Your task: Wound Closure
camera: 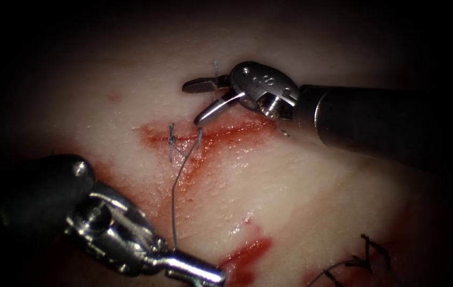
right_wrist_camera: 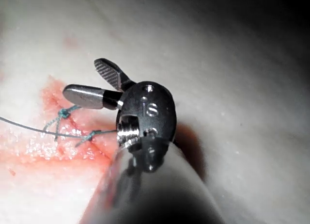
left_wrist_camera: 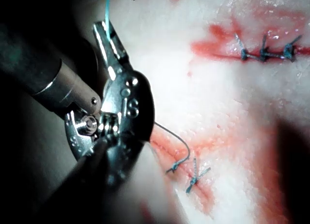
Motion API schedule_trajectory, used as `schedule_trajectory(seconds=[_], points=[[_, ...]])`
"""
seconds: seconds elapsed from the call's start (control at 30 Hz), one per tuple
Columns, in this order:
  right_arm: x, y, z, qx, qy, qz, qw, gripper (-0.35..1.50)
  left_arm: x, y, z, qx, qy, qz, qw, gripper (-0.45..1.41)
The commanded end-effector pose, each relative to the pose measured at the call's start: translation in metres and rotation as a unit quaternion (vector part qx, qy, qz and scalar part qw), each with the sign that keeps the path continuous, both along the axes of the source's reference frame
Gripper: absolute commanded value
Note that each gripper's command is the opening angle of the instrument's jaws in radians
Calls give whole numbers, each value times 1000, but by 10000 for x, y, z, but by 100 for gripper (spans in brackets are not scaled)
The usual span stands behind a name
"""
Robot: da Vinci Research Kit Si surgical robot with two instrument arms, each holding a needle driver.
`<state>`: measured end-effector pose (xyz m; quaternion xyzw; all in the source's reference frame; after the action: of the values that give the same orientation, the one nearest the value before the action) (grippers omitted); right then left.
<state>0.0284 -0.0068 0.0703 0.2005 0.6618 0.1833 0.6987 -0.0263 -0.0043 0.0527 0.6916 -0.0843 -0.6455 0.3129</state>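
Thread (camera: pixel 176 204) running lengthwise from the knot at the cut (camera: pixel 205 133) in the tissue (camera: pixel 316 186) down to the left tool (camera: pixel 205 272) — clenched on it — with the right tool (camera: pixel 199 103) nearer, jaws spread, holding nothing.

The right tool (camera: pixel 197 103) hangs just above the cut (camera: pixel 210 134) in the tissue (camera: pixel 300 180), jaws apart, holding nothing. From a knot (camera: pixel 171 139) on the cut — a second one (camera: pixel 199 135) sits just to its left — the thread (camera: pixel 176 196) runs down to the left tool (camera: pixel 205 272), below and left of the cut, jaws closed on it.
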Motion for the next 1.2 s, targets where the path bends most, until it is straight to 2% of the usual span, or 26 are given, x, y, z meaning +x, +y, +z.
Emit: schedule_trajectory(seconds=[0.03,0.17,0.2,0.27,0.3,0.33,0.4,0.7,0.8,0.9,1.0,1.2], points=[[34,-1,6,-4,6,0,1000,104,-4,14,12,-2,5,-2,1000,-45],[56,-10,17,-12,28,-19,999,49,6,30,36,-28,24,-18,999,-45],[56,-10,17,-12,28,-19,999,49,6,30,36,-28,24,-18,999,-45],[71,-20,25,-19,47,-49,998,0,8,32,41,-42,10,-10,999,-45],[75,-24,27,-25,52,-56,997,-17,9,32,41,-44,6,-8,999,-45],[75,-24,27,-25,52,-56,997,-17,9,32,41,-44,6,-8,999,-45],[92,-39,32,-21,64,-92,993,-35,8,30,35,-56,1,6,998,-45],[115,-66,18,-6,101,-138,985,-35,10,25,22,-77,3,31,997,-45],[117,-77,11,13,121,-175,977,-35,18,29,23,-95,12,32,995,-45],[110,-87,4,29,128,-224,966,-35,28,35,25,-117,45,27,992,-45],[100,-95,-1,49,142,-257,955,-35,37,42,26,-131,55,28,989,-45],[77,-104,-7,69,133,-265,953,-35,55,52,27,-139,69,25,988,-45]])
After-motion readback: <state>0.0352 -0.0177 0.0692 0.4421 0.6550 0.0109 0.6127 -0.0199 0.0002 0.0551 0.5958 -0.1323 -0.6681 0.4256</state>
